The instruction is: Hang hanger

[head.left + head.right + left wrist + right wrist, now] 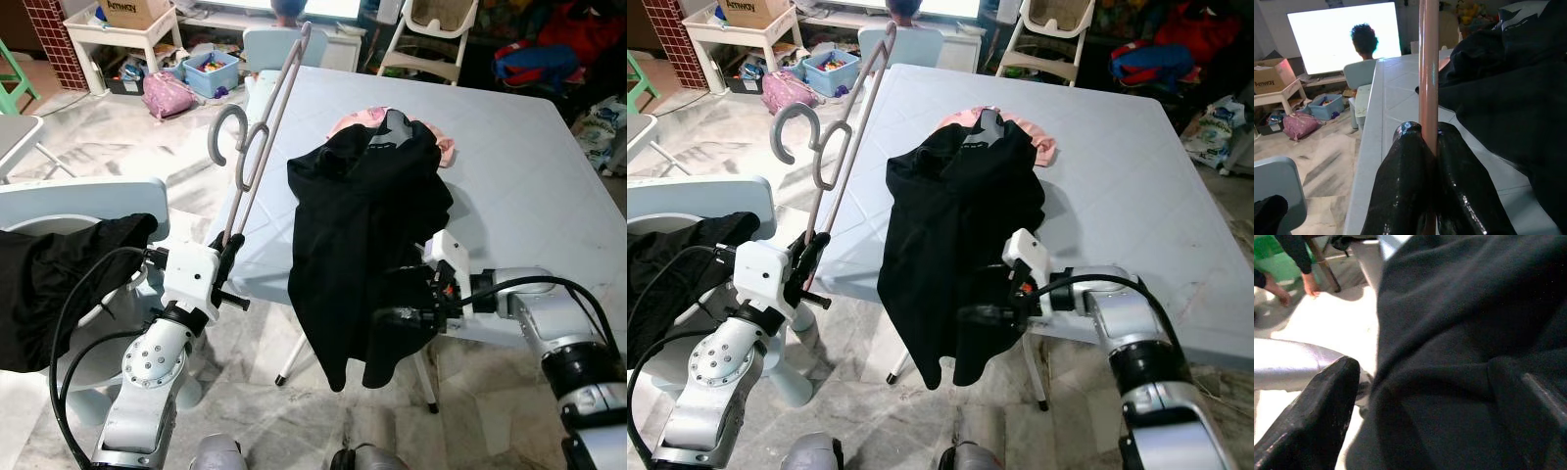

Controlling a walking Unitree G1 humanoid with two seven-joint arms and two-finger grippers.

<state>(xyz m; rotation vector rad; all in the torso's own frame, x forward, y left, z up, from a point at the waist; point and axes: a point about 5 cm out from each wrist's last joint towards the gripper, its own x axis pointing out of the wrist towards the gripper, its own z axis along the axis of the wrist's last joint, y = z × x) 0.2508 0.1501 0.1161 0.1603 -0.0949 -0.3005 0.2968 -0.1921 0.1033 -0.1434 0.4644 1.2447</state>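
Left eye view: left gripper (227, 245) pinches the hanger (263, 127) upright at 10 o'clock of the shirt (364, 235) — right gripper (407, 311) spread against its cloth. Shirt not yet threaded — hanging remains.

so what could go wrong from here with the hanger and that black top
1. The left gripper pinches the hanger only at its lower end, so the long hanger could swing or twist in the jaws.
2. The black garment drapes off the table edge by the right gripper; pulling might drag it to the floor.
3. The pink cloth under it could get pulled along.
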